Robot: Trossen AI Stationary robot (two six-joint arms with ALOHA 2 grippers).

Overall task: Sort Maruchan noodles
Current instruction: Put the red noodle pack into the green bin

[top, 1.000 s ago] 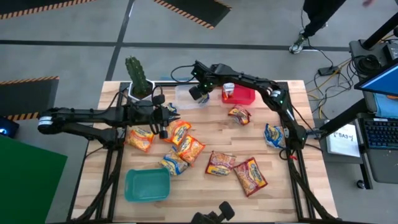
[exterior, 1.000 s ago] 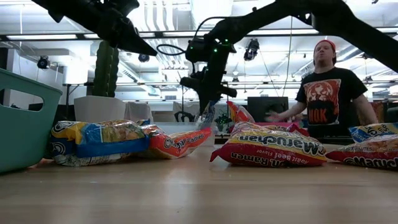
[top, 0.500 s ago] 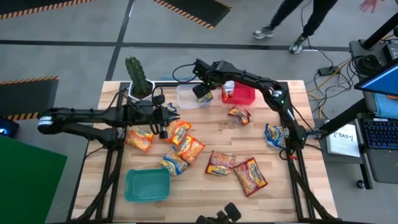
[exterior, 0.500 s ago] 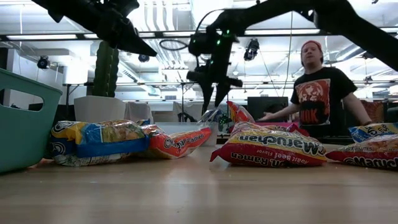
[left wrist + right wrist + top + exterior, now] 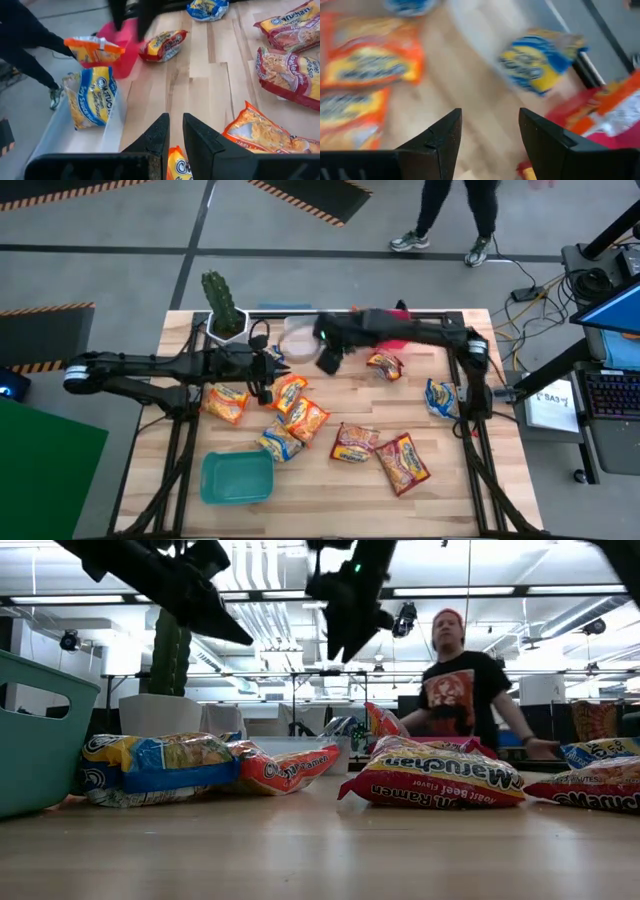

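Observation:
Several Maruchan packets (image 5: pixel 355 443) lie flat on the wooden table, orange, red and blue ones. One blue-yellow packet (image 5: pixel 92 100) lies in the clear bin (image 5: pixel 300 335), and an orange one (image 5: pixel 92 50) sits in the red bin (image 5: pixel 122 45). My right gripper (image 5: pixel 328 360) hangs open and empty high above the table, just near of the clear bin; its fingers (image 5: pixel 440 145) are partly open. My left gripper (image 5: pixel 264 372) is shut and raised over an orange packet (image 5: pixel 285 392) without touching it.
A teal bin (image 5: pixel 237 477) stands at the near left. A potted cactus (image 5: pixel 222 305) stands at the far left corner. A person (image 5: pixel 465 680) stands beyond the far edge, an arm reaching out sideways. Bare wood shows in the table's middle and near edge.
My right gripper opened over the clear bin and dropped a blue-yellow packet into it. It then rose and swung toward the table's near side, out past the bin. The person behind the table walked toward the left.

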